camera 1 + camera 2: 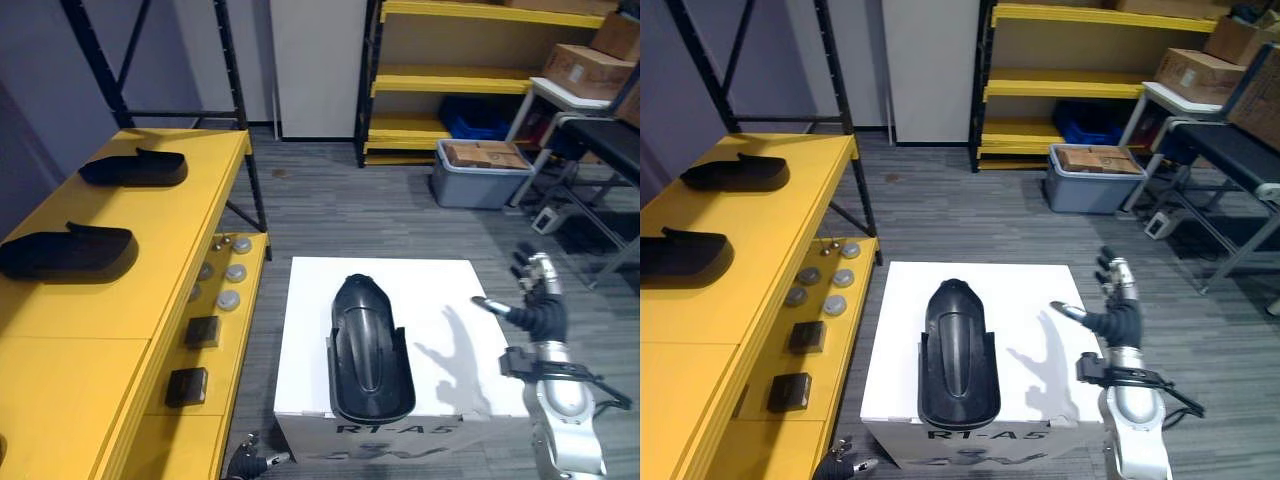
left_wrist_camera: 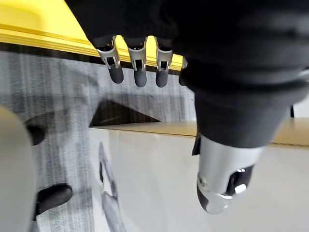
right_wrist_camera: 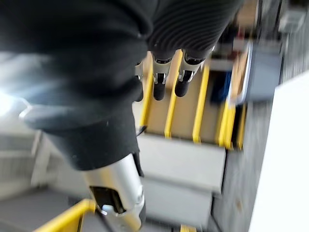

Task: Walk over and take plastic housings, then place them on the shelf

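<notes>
1. Two housings lie on the yellow shelf [image 1: 60,400], toward its left edge: far housing [image 1: 135,168] and near housing [image 1: 68,252].
2. On the white box [image 1: 440,290], a third housing [image 1: 368,350] reaches its front edge.
3. I see my right hand [image 1: 540,310] by the box's right edge, fingers straight, empty.
4. My left hand [image 2: 139,60] hangs low, fingers relaxed, empty.

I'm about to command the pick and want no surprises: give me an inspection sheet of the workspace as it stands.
Surface: white box, its top bare apart from one housing.
Job's things: long black plastic housing lying on the box; two more black housings on the top level of the yellow shelf.
Clutter: round grey discs and dark blocks on the shelf's lower level.
Robot hands: right robot hand open, raised by the box's right edge; left robot hand open, low by its front left corner; both hold nothing.
Cables: a black one looping off the right arm near the wrist.
Surroundings: yellow rack, grey tote, cardboard boxes behind.
</notes>
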`<state>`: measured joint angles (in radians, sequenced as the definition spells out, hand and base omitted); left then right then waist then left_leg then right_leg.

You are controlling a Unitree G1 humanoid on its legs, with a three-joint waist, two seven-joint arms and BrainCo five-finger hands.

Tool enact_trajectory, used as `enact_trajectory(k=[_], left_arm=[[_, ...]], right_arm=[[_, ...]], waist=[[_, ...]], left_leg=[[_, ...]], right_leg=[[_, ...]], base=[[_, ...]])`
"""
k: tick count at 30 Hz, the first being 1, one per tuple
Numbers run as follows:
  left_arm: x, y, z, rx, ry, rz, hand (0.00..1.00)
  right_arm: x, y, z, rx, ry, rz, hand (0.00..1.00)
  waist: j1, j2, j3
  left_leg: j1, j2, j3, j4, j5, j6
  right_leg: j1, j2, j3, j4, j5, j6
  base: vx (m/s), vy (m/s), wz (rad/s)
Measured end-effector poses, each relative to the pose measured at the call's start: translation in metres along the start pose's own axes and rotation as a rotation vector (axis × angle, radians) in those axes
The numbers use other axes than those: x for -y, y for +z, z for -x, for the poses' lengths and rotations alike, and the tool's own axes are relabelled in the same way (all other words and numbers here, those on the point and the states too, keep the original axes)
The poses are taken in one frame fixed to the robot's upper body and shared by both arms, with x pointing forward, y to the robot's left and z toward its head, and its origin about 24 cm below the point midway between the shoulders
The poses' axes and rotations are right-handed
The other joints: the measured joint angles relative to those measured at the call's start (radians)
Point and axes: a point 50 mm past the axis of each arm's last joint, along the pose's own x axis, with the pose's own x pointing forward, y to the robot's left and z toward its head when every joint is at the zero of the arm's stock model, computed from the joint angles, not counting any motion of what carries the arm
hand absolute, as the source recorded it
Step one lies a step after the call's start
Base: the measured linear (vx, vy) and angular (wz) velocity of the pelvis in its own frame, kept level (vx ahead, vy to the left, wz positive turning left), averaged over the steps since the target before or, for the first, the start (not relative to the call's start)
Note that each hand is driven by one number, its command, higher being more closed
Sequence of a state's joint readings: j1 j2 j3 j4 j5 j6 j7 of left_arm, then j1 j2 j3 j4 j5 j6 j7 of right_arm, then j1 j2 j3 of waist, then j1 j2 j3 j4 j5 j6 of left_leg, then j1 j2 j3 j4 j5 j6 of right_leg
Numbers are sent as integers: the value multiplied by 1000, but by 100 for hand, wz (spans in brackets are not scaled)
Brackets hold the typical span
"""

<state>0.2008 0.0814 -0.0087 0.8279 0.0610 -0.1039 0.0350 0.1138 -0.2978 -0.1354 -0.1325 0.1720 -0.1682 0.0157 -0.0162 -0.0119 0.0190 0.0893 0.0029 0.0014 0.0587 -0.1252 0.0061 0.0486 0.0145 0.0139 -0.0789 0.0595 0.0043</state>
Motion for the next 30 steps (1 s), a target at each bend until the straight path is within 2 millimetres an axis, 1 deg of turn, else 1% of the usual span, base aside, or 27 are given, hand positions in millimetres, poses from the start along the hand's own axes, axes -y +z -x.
enact_trajectory(k=[1,4,6,7,8,9,11,15,18,22,26,27,30], left_arm=[[0,0,0,0,0,0,0],[0,0,-1,-1,-1,-7,0],[1,-1,-1,-10,-8,-16,0],[1,0,-2,-9,-8,-16,0],[1,1,-2,-5,-8,-17,0],[1,1,-2,-4,-8,-18,0],[2,3,-3,0,-9,-29,0],[4,4,-4,-4,-18,-43,0],[6,5,-5,-5,-27,-68,0],[7,4,-6,-14,-26,-73,0],[6,5,-7,-19,-12,-92,0],[5,6,-7,-18,-7,-94,0],[5,6,-7,-19,-3,-95,0]], right_arm=[[-2,-2,0,-9,13,4,0],[-20,-16,3,-73,89,35,0],[-38,-32,8,-152,134,51,0],[-41,-35,9,-166,141,51,0],[-50,-40,12,-195,166,71,0],[-51,-41,12,-200,169,73,0],[-61,-47,15,-233,190,107,0],[-68,-63,22,-310,213,168,0],[-78,-77,30,-386,252,223,0],[-84,-84,33,-420,244,293,0],[-91,-87,29,-441,209,378,0],[-95,-89,28,-452,195,396,100],[-94,-91,27,-466,147,404,100]], waist=[[1,0,0],[7,0,1],[4,-1,6],[4,-2,8],[6,-4,15],[7,-5,16],[11,-5,21],[10,-5,27],[11,-6,27],[9,-6,27],[8,-17,27],[10,-22,31],[20,-28,28]], left_leg=[[1,0,-4,-1,0,0],[2,0,-9,-1,1,0],[2,0,-24,-1,3,0],[2,0,-27,-1,4,0],[2,-1,-31,-1,6,0],[2,-1,-32,-1,7,0],[2,-2,-34,-1,10,-2],[2,-3,-50,-4,16,-3],[4,-2,-58,-21,30,-10],[4,0,-66,-29,38,-8],[10,-1,-81,-43,48,-9],[19,-1,-82,-52,52,-10],[19,-2,-83,-56,54,-9]], right_leg=[[8,0,-2,-3,0,0],[14,0,-13,-5,0,0],[20,-1,-28,-5,0,1],[21,-1,-31,-5,-1,1],[22,-2,-35,-5,-1,1],[22,-2,-35,-5,-1,1],[24,-4,-41,-4,-1,2],[28,-5,-55,-4,-2,2],[25,-4,-59,-4,-1,2],[25,-4,-75,-4,-1,1],[31,-5,-84,-5,-1,1],[37,-5,-85,-6,-1,1],[38,-6,-87,-6,-1,1]], base=[[70,-6,21],[59,-1,9],[21,-6,15],[3,2,16],[-3,4,9],[-14,7,9],[-31,2,5],[-40,-4,11],[-36,-5,8],[-14,-4,7],[1,10,10],[-5,18,4],[0,0,0]])
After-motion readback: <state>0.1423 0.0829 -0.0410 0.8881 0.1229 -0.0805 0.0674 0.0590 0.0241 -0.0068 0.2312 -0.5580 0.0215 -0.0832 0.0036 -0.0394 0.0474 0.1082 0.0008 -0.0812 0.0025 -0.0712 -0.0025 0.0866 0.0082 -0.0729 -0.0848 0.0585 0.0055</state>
